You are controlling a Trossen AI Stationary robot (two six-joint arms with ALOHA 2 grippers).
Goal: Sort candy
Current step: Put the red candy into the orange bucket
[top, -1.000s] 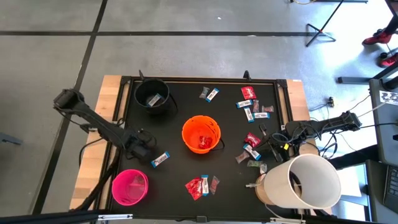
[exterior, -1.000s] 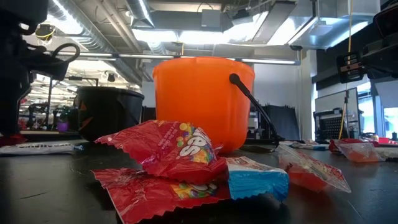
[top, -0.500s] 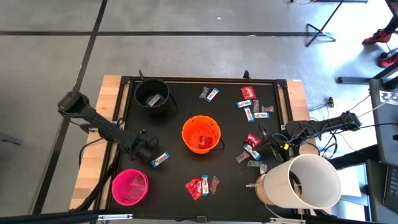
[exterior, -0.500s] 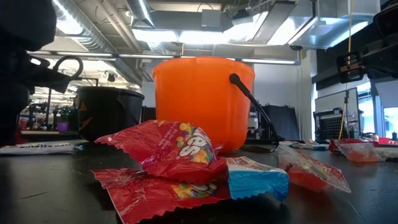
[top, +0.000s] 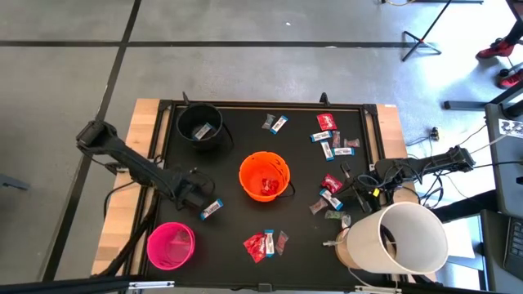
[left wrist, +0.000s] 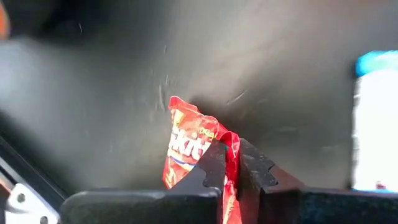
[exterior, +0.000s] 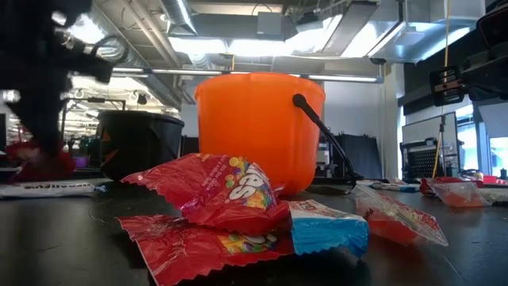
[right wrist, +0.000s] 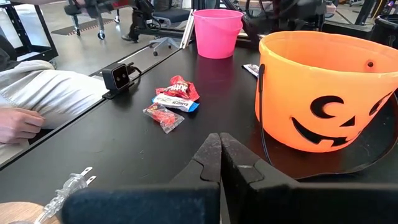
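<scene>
Left tool [top: 196, 196] is down low over the left part of the desk [top: 237, 220], between the black bucket [top: 199, 126] near the far left corner and the pink bucket [top: 170, 245] near the front left corner. Its two fingers [left wrist: 214, 165] are pinched tight on a red candy packet [left wrist: 189, 146], which sticks up from between them just above the dark top. Just beside this tool lies a blue-and-white candy bar [top: 211, 209], flat on the desk and not touching it. One blue-and-white bar [top: 203, 131] sits inside the black bucket. An orange bucket [top: 264, 175] stands in the middle of the desk with red candy [top: 265, 189] in it. Near the front edge, a small heap of red packets [top: 259, 245] lies with a blue-and-white bar [exterior: 327, 225] tucked against it. Two wrapped sweets [top: 275, 123] lie near the far edge. More candy [top: 331, 140] is spread along the right side, red packets and blue-and-white bars mixed, some touching and some apart. Right tool [right wrist: 219, 149] waits by the right edge of the desk, with its fingers pressed together and nothing between them. A big white tub [top: 396, 237] stands at the front right corner. Beyond the front edge of the desk, a person's hand [right wrist: 15, 124] and a light sleeve [right wrist: 53, 93] rest.
</scene>
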